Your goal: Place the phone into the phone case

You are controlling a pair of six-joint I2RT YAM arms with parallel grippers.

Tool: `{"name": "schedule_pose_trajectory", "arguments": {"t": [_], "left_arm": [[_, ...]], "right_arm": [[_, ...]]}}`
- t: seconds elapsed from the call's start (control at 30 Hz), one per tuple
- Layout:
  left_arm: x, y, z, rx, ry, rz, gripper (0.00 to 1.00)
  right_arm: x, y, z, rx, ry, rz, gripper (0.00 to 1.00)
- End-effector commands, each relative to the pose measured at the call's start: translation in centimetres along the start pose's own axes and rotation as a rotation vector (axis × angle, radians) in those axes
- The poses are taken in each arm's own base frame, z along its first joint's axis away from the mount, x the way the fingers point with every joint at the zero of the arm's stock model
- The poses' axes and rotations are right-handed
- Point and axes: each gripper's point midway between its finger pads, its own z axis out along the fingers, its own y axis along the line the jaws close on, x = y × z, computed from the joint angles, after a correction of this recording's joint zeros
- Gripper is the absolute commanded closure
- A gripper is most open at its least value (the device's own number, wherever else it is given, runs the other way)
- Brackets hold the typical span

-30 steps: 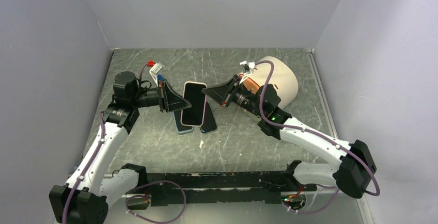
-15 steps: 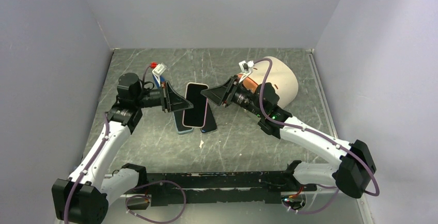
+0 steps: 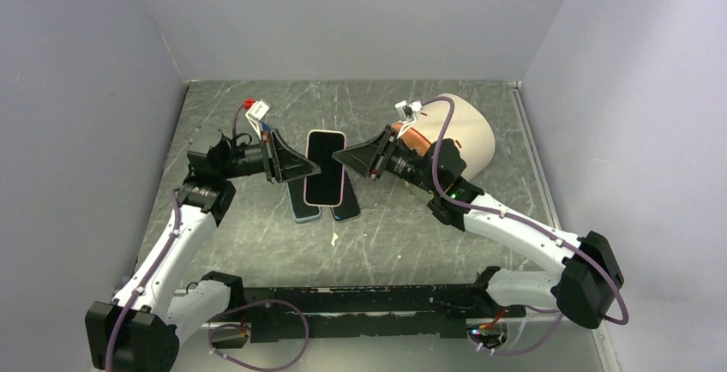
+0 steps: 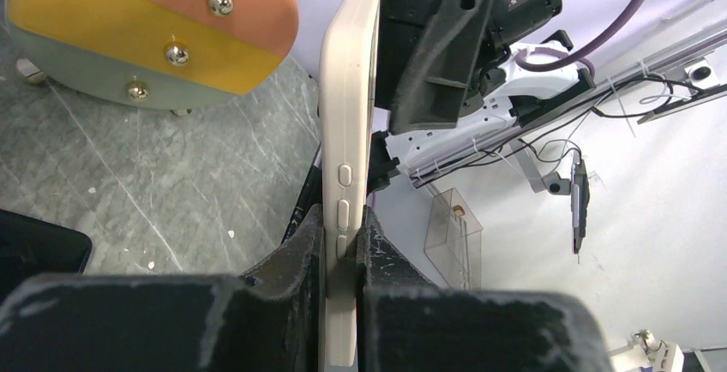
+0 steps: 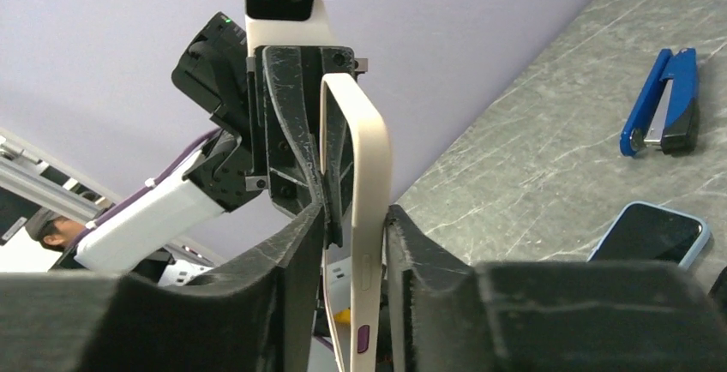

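Note:
A phone with a black screen sits in a cream-pink phone case [image 3: 324,168], held in the air between both grippers above the table's middle. My left gripper [image 3: 300,169] is shut on the case's left edge; the left wrist view shows its pads [image 4: 343,218] pressed on both faces of the case [image 4: 347,89] by the side buttons. My right gripper [image 3: 343,156] straddles the right edge. In the right wrist view [image 5: 356,213] one finger touches the case [image 5: 364,149] and the other stands apart from it.
Two more phones lie on the table under the held one: a light-blue one [image 3: 302,207] and a dark one [image 3: 346,207]. A blue stapler [image 5: 664,106] lies at the back left. A beige round container [image 3: 470,132] stands behind the right arm.
The left wrist has risen and rolled a little, and the held phone has shifted slightly back and stands straighter. The right arm has barely moved.

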Motion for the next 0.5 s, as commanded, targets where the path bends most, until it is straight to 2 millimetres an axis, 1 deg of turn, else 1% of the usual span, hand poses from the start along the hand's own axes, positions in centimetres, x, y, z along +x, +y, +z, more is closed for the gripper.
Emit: {"name": "schedule_pose_trajectory", "arguments": {"t": [0.0,0.13,0.17,0.2,0.33,0.4,0.47], "left_arm": [[-1.5,-1.8,0.0,0.032,-0.052,0.084,0.97],[-1.6,-1.5,0.1,0.028,-0.056,0.061,0.98],[-1.7,-1.3,0.1,0.019,-0.059,0.048,0.96],[-1.7,-1.1,0.2,0.006,-0.058,0.031,0.93],[-1.7,0.0,0.2,-0.061,-0.032,-0.020,0.60],[-1.9,-0.1,0.2,-0.074,-0.026,-0.026,0.50],[-2.2,-0.5,0.2,-0.072,-0.032,-0.021,0.46]], "right_arm": [[-0.7,1.9,0.0,-0.085,-0.021,0.001,0.73],[-0.3,1.8,0.1,-0.096,-0.012,0.016,0.92],[-0.3,1.7,0.2,-0.095,-0.011,0.016,0.96],[-0.3,1.7,0.2,-0.095,-0.011,0.012,1.00],[-0.1,1.2,0.0,-0.072,-0.008,-0.007,1.00],[0.1,1.0,-0.2,-0.065,-0.003,-0.015,1.00],[0.4,0.9,-0.3,-0.065,0.006,-0.016,1.00]]}}
